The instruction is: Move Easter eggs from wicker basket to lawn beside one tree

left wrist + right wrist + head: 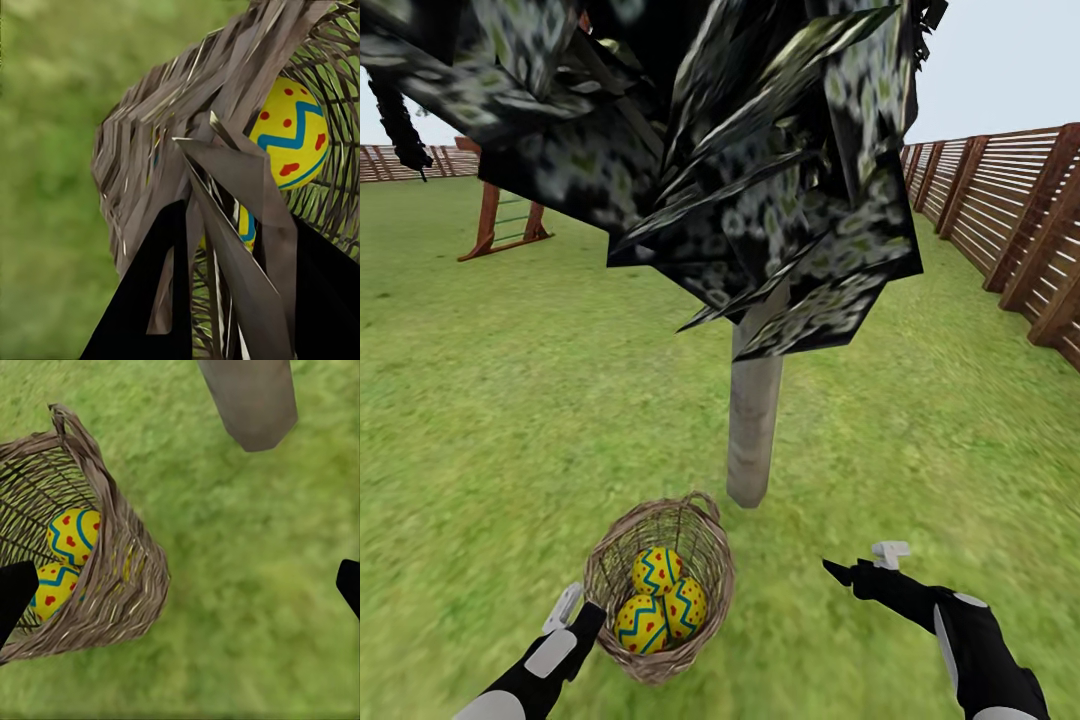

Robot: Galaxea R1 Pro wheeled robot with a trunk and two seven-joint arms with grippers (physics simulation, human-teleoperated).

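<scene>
Left gripper (582,612) clamps wicker basket (705,545) rim — 3 eggs (658,570) inside; right gripper (865,563) spread.

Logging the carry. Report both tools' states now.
Left tool: shut on the wicker basket, three eggs inside.
Right tool: open, holding nothing, over the lawn.
</scene>
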